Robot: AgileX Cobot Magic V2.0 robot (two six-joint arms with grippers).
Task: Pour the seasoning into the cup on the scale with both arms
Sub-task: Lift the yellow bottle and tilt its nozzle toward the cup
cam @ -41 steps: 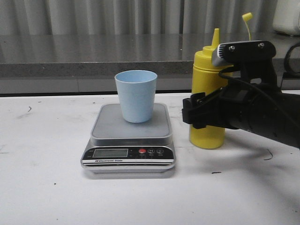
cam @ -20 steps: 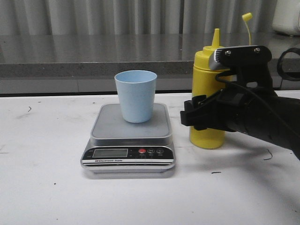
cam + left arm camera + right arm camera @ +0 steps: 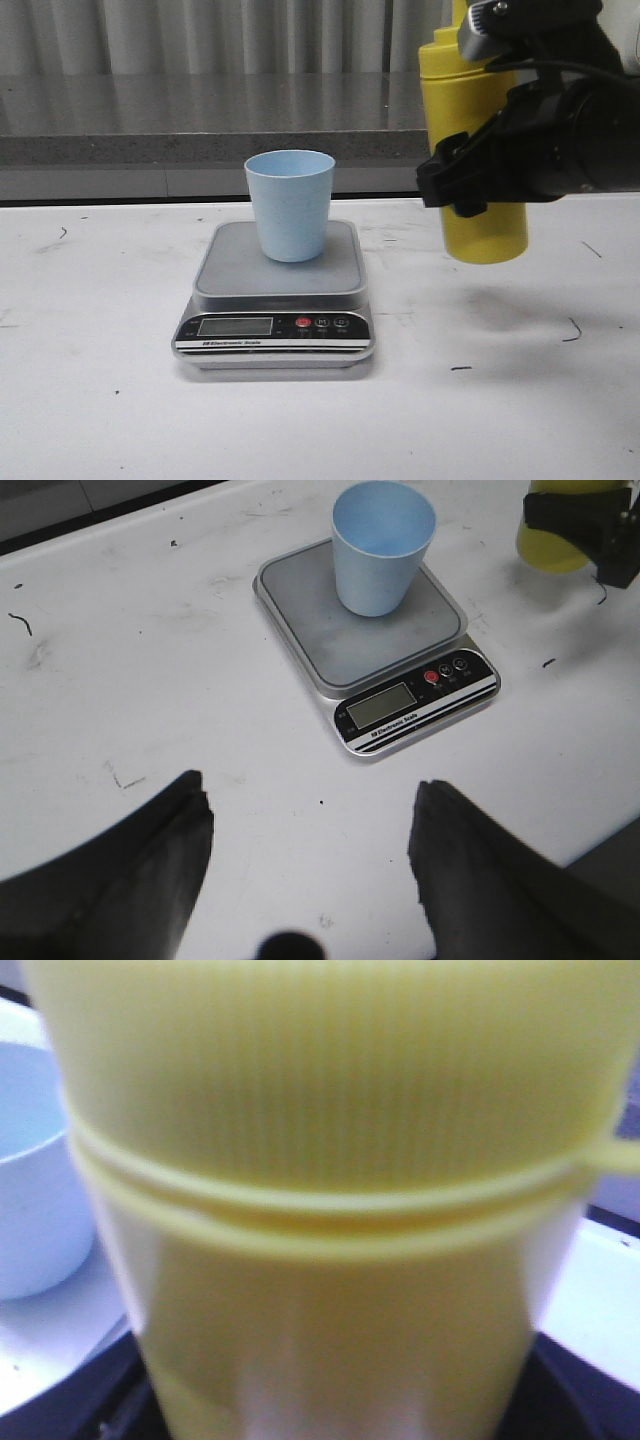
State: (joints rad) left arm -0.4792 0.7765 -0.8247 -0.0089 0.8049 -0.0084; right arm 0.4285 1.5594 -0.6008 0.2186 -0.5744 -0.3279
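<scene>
The right tool [image 3: 470, 190], clamped round the yellow squeeze bottle [image 3: 480, 130], has lifted it off the counter [image 3: 100, 400] near the right edge; the blue cup [image 3: 291, 203] waits on the scale [image 3: 277, 300]; tilting comes next; the left tool [image 3: 310, 870] hangs open, empty.

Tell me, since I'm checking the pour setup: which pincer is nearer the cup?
Right. The right pincer holds the seasoning aloft just beside the cup; the left pincer hangs open farther away.
</scene>
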